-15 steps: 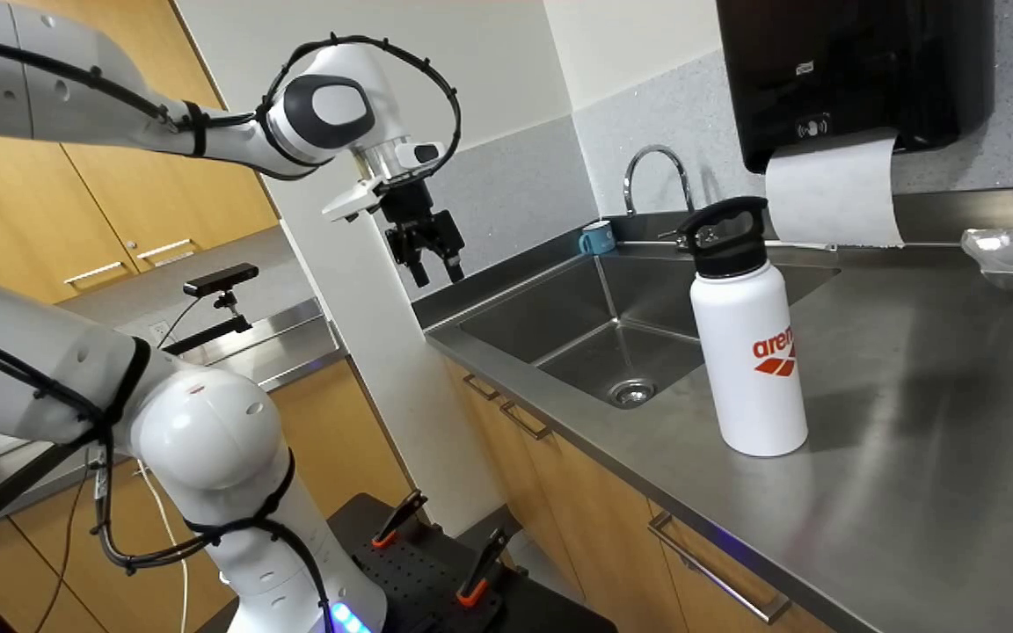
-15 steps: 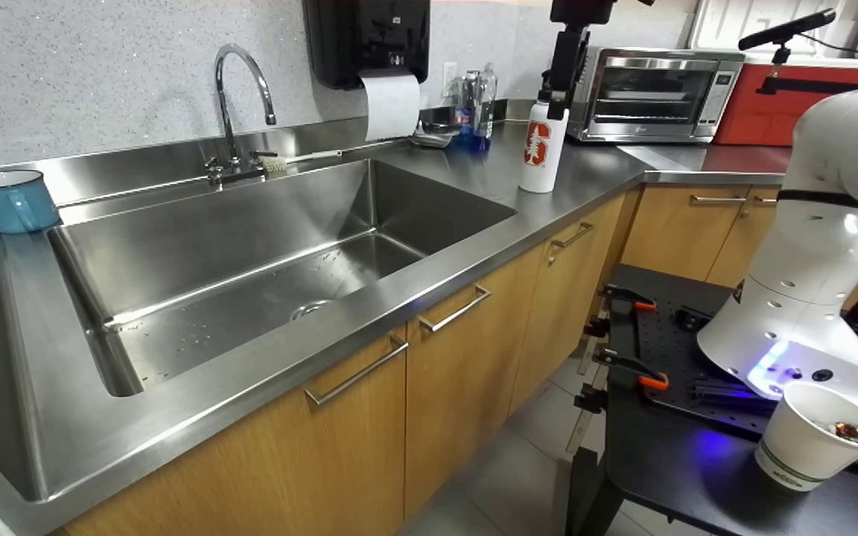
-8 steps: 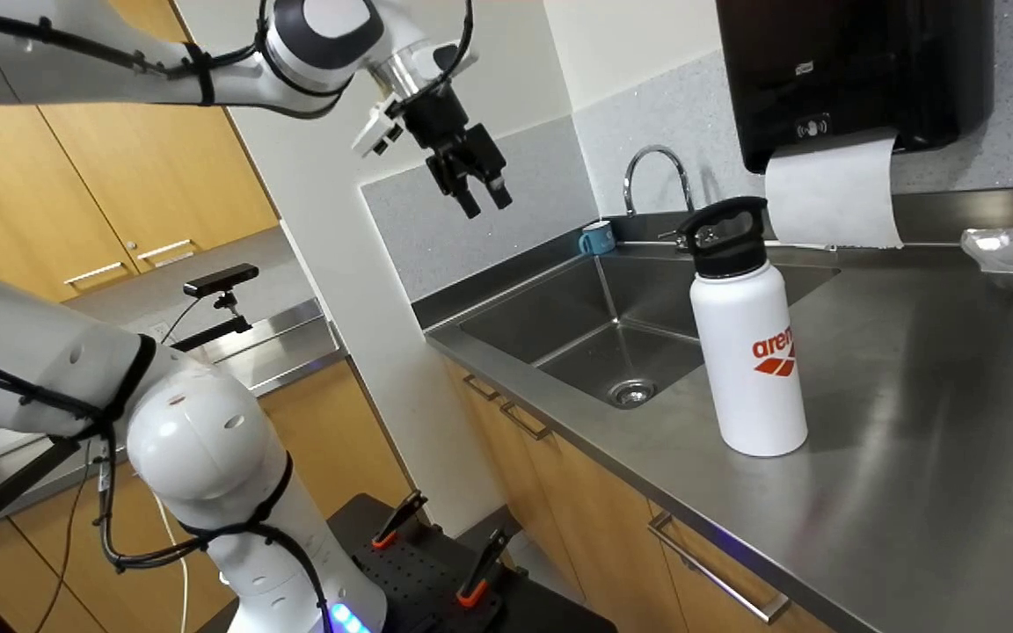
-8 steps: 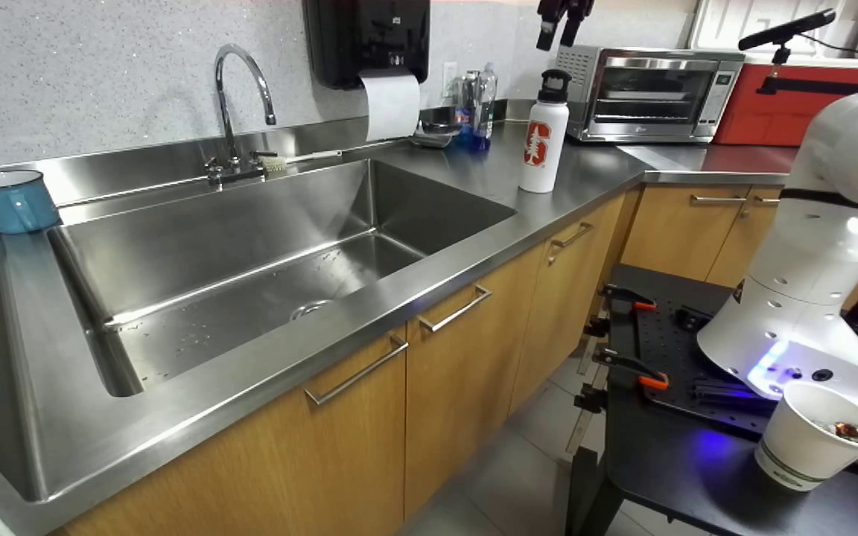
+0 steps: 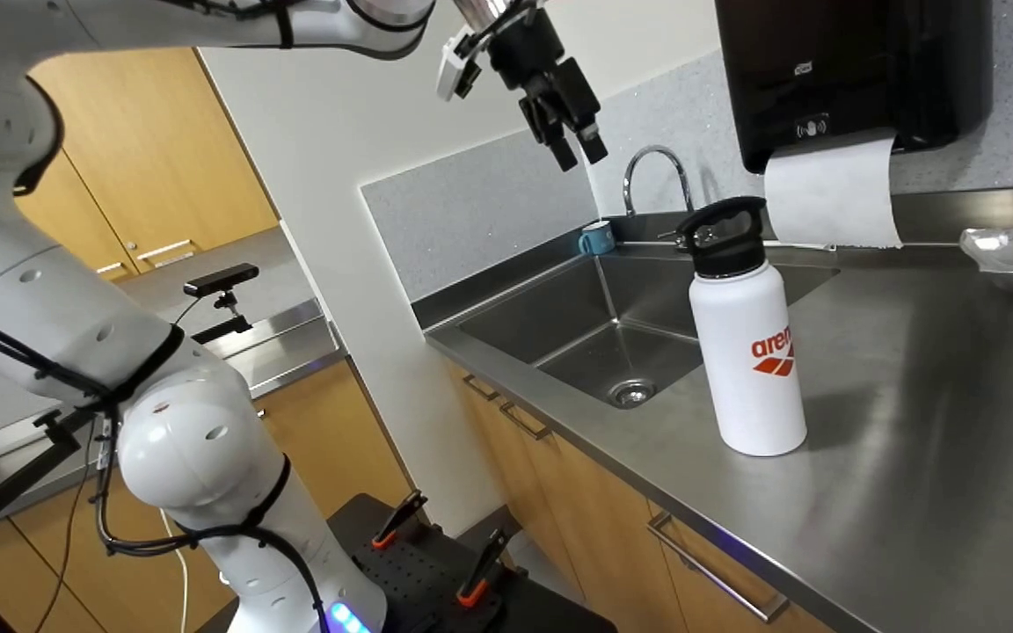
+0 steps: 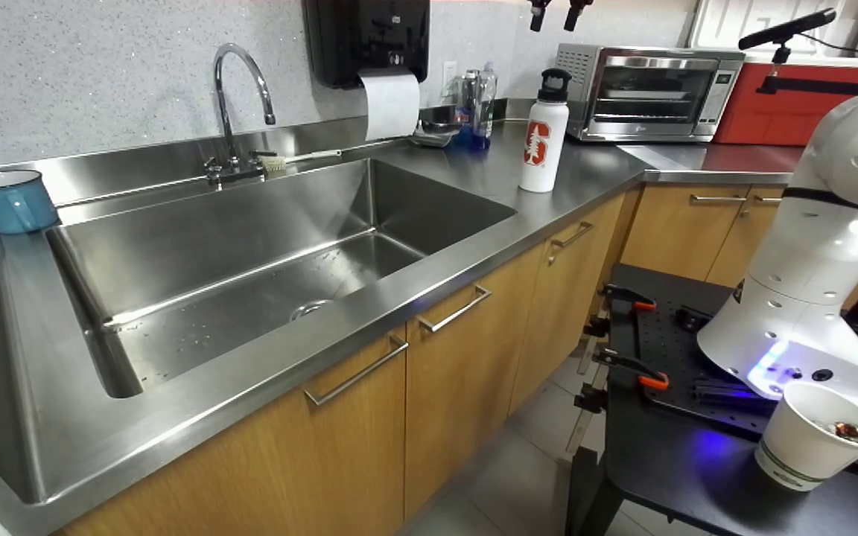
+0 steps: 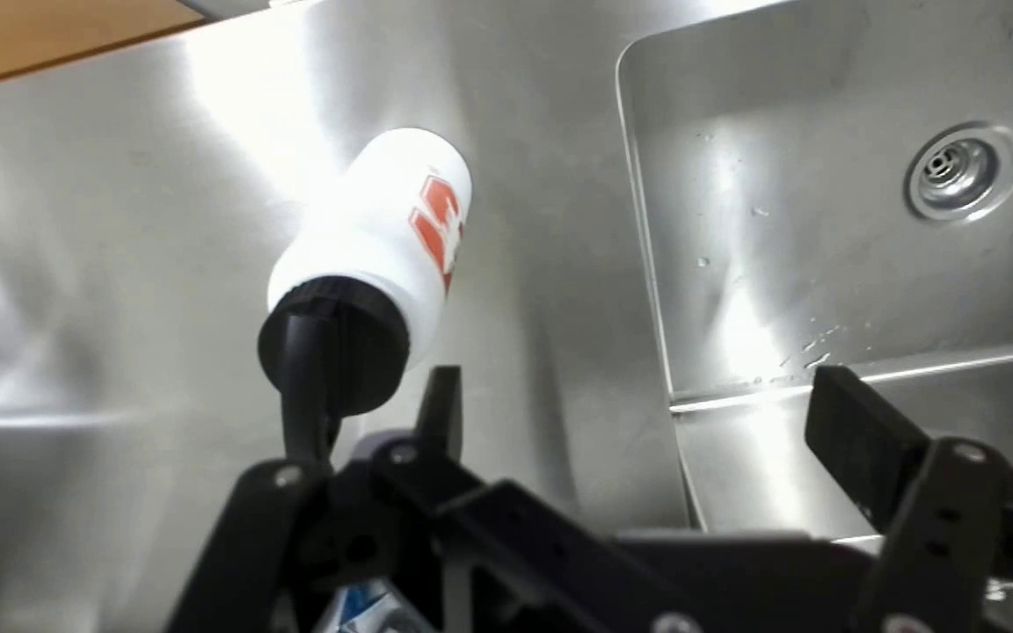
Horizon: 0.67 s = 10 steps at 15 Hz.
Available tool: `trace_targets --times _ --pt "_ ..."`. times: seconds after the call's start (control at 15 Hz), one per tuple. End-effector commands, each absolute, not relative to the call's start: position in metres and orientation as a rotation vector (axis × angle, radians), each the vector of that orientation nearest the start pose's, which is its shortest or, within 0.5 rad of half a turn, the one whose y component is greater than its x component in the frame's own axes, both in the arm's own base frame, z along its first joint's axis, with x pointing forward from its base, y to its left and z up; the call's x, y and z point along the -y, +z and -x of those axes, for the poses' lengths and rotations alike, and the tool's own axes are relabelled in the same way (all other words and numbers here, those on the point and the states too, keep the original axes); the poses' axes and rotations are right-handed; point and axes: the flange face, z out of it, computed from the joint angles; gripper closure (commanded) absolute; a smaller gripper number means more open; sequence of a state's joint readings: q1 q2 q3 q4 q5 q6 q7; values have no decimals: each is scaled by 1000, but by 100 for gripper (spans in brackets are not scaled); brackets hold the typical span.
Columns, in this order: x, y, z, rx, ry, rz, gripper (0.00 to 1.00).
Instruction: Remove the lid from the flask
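**Jaws spread wide, nothing gripped**

The gripper is poised empty, presumably spread so the lid, seen at four o'clock from it in an exterior view, can be straddled. The flask is stood on the counter beside the sink, likely for reach from above. Its long axis is set vertical, fitted lid uppermost; in the wrist view that end is aimed at seven o'clock.

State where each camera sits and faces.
An exterior view: near the flask, facing the mug across the sink; arm and gripper show.
An exterior view: at the sink's mug end, looking toward flask and oven; arm base and fingertips show.
Wrist view: arm-mounted, facing down at the lid; open gripper shows.
Both exterior views share flask, sink and faucet.
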State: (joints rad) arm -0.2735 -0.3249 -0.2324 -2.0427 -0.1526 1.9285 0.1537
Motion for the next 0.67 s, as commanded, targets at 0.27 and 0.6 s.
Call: trace_targets --times 0.27,0.6 --pt "358 567 -431 -1263 -221 2985 0" --pt "382 555 -429 -1251 -218 2966 0"
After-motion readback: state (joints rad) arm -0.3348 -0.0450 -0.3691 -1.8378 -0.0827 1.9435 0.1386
